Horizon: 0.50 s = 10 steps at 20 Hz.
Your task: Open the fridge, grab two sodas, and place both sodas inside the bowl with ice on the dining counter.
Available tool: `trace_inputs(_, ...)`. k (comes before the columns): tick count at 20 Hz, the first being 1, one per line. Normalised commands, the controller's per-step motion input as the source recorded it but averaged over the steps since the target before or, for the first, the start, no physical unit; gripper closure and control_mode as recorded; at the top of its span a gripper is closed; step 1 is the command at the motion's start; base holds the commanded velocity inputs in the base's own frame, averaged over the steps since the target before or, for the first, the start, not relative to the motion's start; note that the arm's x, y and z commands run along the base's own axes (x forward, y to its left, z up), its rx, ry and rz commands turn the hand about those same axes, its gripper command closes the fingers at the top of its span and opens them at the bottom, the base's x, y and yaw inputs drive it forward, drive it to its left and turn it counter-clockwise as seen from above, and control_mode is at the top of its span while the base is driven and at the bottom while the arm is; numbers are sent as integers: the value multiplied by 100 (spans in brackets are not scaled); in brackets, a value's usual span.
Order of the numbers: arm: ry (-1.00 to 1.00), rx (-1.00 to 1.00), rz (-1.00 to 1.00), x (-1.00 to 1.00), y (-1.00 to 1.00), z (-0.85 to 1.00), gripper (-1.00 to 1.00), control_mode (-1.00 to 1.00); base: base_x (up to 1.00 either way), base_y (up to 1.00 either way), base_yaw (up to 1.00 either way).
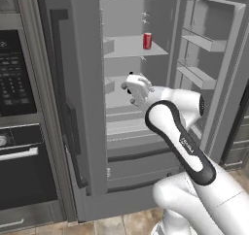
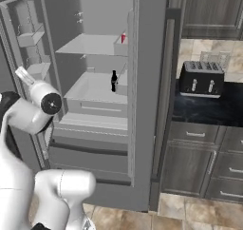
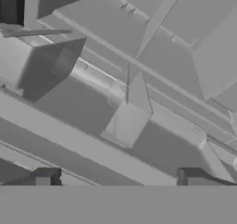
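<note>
Standing open, the smooth grey fridge (image 1: 87, 83) shows flat white shelves. A small red can (image 1: 147, 41) sits upright on the upper shelf; a dark slim-necked bottle (image 2: 114, 81) stands on the shelf below. The white arm's jaws (image 3: 120, 177) are spread wide and empty, aimed into the fridge interior. A boxy black toaster (image 2: 201, 79) rests on the dark countertop (image 2: 209, 108) beside the fridge.

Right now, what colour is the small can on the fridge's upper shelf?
Red; the small can shows best in the left base view.

Small red can (image 1: 147, 41) on upper shelf inside tall grey fridge (image 1: 90, 108); small dark bottle (image 2: 114, 81) on shelf below.
</note>
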Motion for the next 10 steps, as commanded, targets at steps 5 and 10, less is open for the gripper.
trace_inputs(5, 33, 20, 8, 65, 3, 0, -100, -100, 0, 0, 0)
trace_inputs(10, 28, 16, 14, 63, 33, 0, -100, -100, 0, 0, 0)
